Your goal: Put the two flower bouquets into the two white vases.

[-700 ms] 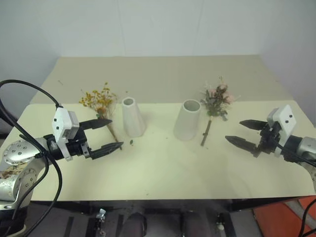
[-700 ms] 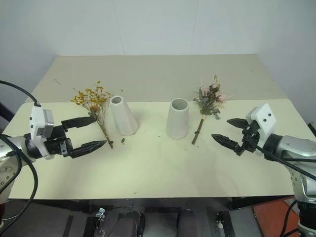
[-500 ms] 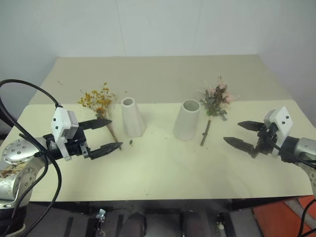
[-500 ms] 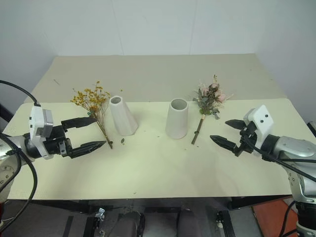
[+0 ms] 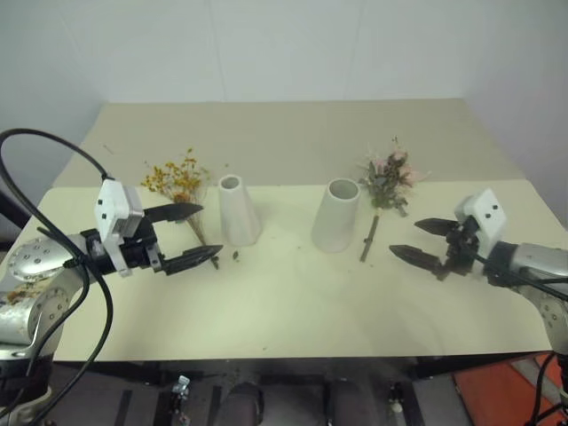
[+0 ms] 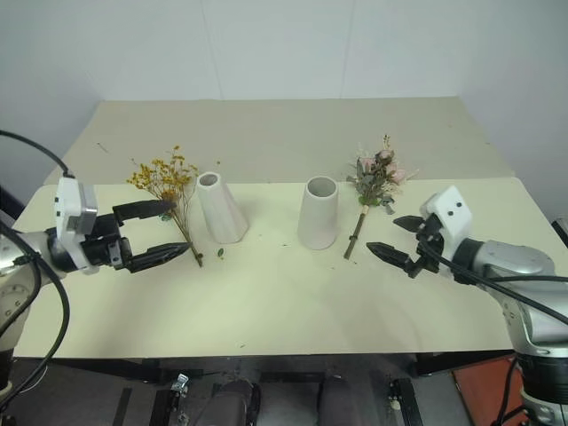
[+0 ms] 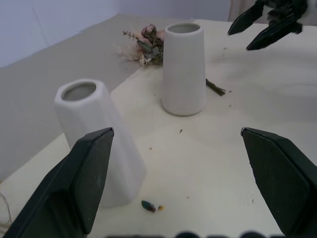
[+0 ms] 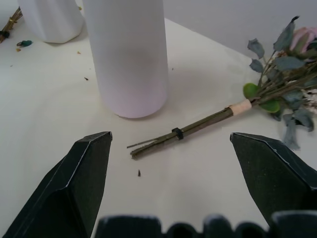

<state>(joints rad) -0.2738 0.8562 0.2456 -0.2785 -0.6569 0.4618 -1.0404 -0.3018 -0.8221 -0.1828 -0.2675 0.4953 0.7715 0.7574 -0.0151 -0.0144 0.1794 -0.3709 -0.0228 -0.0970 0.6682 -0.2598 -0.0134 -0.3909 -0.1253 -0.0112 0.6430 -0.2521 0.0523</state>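
our right gripper [image 6: 388, 238] has crept toward the rose bunch [image 6: 376, 180] at 11 o'clock, both grippers' fingers wide, and we risk bumping the stout vase [image 6: 319, 213].

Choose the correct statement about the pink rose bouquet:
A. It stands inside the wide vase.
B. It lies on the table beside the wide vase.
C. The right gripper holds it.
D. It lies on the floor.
B: the pink rose bouquet lies flat on the table next to the wide vase, and the open right gripper is apart from it.
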